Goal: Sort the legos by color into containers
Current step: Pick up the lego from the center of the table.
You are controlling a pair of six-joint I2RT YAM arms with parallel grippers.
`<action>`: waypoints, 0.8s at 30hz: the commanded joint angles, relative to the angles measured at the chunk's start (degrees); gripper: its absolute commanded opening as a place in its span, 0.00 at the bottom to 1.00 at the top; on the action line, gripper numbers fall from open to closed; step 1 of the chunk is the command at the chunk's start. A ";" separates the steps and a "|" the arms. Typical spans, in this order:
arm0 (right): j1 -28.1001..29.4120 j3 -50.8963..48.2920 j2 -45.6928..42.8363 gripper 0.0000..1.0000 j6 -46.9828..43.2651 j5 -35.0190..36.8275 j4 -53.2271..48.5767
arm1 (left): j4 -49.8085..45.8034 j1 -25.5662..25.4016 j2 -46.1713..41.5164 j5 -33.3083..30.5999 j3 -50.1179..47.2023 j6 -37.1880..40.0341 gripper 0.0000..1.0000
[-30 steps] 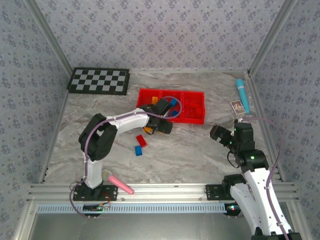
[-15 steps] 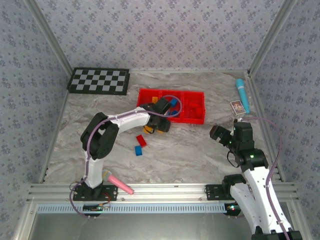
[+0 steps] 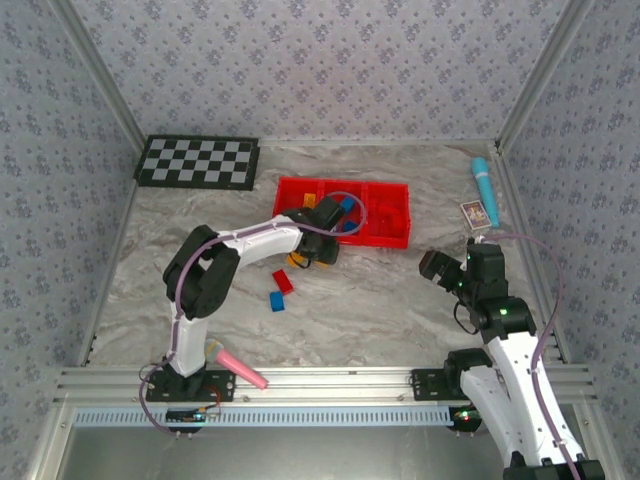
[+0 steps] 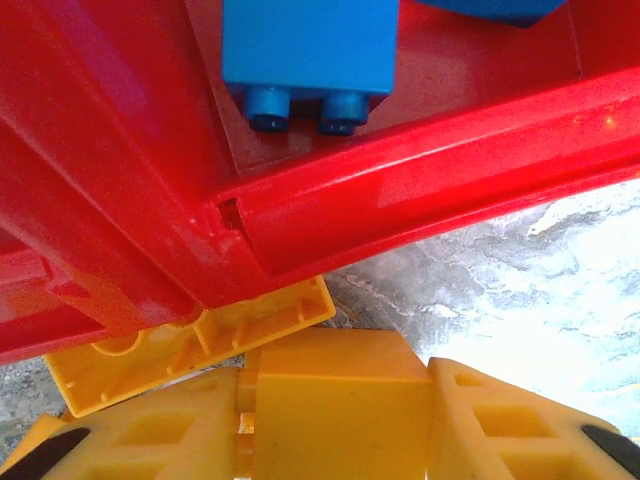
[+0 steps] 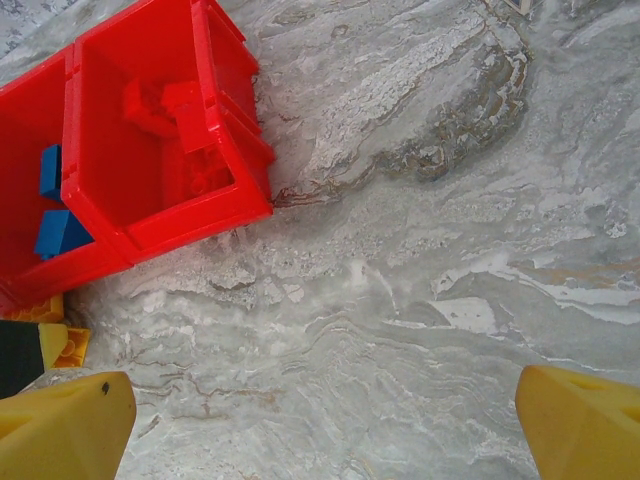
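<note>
Marbled bench (image 3: 400,310): our left end effector (image 4: 335,432) pinches a yellow lego (image 4: 330,385) beside the red tray (image 4: 420,190); our right end effector (image 5: 325,425) gapes empty. Next, we lift it over the rim.

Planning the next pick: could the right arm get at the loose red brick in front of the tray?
Probably yes: bare table lies between the open right gripper and the red brick, though the left arm reaches past close beside it.
</note>
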 commanded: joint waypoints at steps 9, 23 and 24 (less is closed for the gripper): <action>0.33 0.29 -0.39 1.00 0.55 -0.07 0.58 | -2.53 -0.76 -4.31 -2.57 -0.69 -3.38 0.22; 0.46 0.17 -0.66 1.00 0.81 -0.07 0.49 | -5.98 1.01 -14.07 -10.13 0.21 -4.57 0.22; 0.53 0.19 -0.66 1.00 0.81 -0.13 0.49 | -6.53 1.78 -14.17 -10.69 1.03 -4.35 0.22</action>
